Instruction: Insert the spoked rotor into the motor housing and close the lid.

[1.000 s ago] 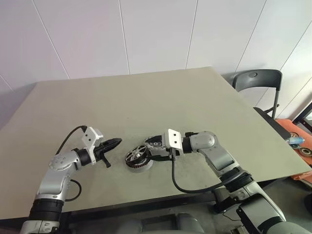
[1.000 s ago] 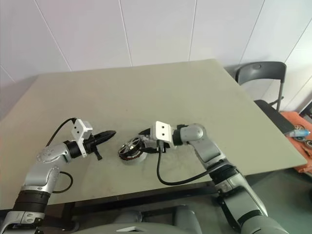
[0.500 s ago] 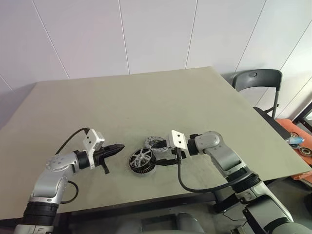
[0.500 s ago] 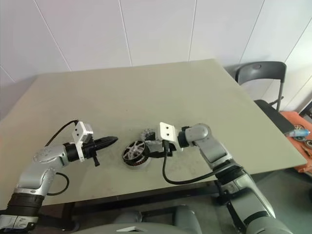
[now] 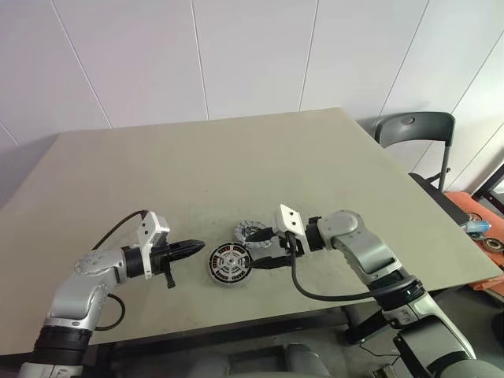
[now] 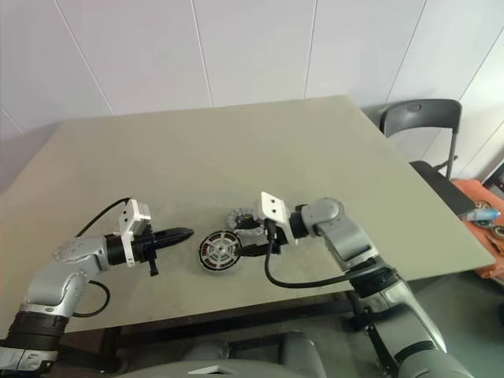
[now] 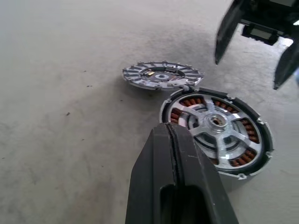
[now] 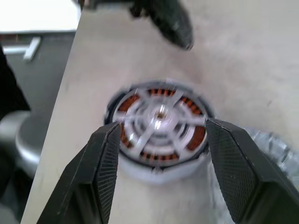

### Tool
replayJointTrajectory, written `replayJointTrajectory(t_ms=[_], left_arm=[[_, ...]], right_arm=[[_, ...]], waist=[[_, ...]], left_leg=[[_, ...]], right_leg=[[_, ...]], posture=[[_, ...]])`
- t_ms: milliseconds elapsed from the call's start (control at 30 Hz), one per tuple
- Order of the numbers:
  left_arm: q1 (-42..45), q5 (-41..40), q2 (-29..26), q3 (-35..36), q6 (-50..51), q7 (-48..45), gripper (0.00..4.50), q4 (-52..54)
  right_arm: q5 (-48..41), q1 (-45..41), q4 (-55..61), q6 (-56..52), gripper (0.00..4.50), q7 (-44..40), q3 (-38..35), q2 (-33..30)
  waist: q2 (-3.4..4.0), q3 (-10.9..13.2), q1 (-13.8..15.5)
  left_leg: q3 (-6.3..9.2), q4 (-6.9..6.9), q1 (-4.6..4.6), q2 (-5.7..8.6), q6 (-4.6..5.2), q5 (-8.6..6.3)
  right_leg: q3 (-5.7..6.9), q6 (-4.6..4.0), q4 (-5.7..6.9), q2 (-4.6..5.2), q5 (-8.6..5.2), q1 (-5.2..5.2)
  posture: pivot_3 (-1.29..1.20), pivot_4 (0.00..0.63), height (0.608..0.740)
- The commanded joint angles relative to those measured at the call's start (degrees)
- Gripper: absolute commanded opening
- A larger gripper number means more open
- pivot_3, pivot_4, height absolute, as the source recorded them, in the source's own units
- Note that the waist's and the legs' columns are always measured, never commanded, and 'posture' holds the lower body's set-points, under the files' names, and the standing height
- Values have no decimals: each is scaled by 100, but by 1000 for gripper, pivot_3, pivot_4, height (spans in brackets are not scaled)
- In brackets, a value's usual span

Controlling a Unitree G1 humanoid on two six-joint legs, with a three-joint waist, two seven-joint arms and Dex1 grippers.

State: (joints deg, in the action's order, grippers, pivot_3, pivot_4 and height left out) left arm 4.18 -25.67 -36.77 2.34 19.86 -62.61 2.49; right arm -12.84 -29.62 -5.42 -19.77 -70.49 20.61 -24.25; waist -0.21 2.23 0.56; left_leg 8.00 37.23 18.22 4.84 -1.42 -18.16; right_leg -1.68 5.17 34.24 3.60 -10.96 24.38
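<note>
1. The motor housing (image 5: pixel 229 264), a round puck with copper windings and a silver spoked centre, lies flat on the table (image 5: pixel 236 165). It sits just ahead of the right gripper (image 5: pixel 264 250), between the lines of its two spread fingers, which hold nothing.
2. The flat grey disc (image 5: pixel 250 232) lies flat just beside the housing, on its far side, and close against the right gripper's upper finger.
3. The left gripper (image 5: pixel 197 246) is closed tight and empty; its tip points at the housing from the opposite side, near but apart from it.
4. The right gripper is the nearer, so it looks better placed for the next move.
5. No brand, label or writing can be read on any part.
</note>
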Motion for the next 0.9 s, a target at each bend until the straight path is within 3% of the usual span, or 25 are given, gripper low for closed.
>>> replayJointTrajectory(t_ms=[33, 100, 400, 433, 667, 900], left_arm=[[-70, -81, -181, 94, -25, -211, 0, 98], [-133, -59, -265, 92, -72, -312, 0, 21], [-273, 40, -241, 89, -367, -422, 0, -189], [-270, 48, -229, 97, -417, -413, 0, -230], [-145, 162, -155, 113, -780, -389, 0, -653], [-98, 213, -101, 83, -1029, -410, 0, -922]], right_arm=[[-261, -184, 265, -349, 3033, 261, -209, 246], [-146, -163, 203, -367, 3033, 448, -125, 394], [528, -199, -183, -20, 189, 914, 446, 799], [620, -197, -233, 13, 65, 958, 523, 822], [1412, -165, -676, 308, 65, 1035, 1126, 654], [257, -52, -366, -278, 65, 862, 220, 998]], waist=[[0, 0, 7], [1, 0, 12], [3, 1, 5], [4, 2, 5], [6, -3, 3], [9, -4, 4]], left_leg=[[0, -1, 0, 0, 0, 0], [0, -1, 1, 0, 0, 0], [0, -1, 1, 0, 0, 0], [0, -1, 1, 0, 0, 0], [0, -1, 0, 0, 0, 0], [1, -1, -10, -1, 0, 0]], right_leg=[[0, 0, 0, -1, 0, 1], [0, 0, -1, 0, 0, 1], [0, -1, 2, -1, 0, 5], [0, -1, 3, -2, 0, 6], [0, -1, 3, -2, 0, 5], [0, 3, 6, -2, -2, -5]], posture=[[0, 0, 740], [0, 0, 740], [0, 0, 740], [0, 0, 740], [0, 0, 740], [0, 0, 740]])
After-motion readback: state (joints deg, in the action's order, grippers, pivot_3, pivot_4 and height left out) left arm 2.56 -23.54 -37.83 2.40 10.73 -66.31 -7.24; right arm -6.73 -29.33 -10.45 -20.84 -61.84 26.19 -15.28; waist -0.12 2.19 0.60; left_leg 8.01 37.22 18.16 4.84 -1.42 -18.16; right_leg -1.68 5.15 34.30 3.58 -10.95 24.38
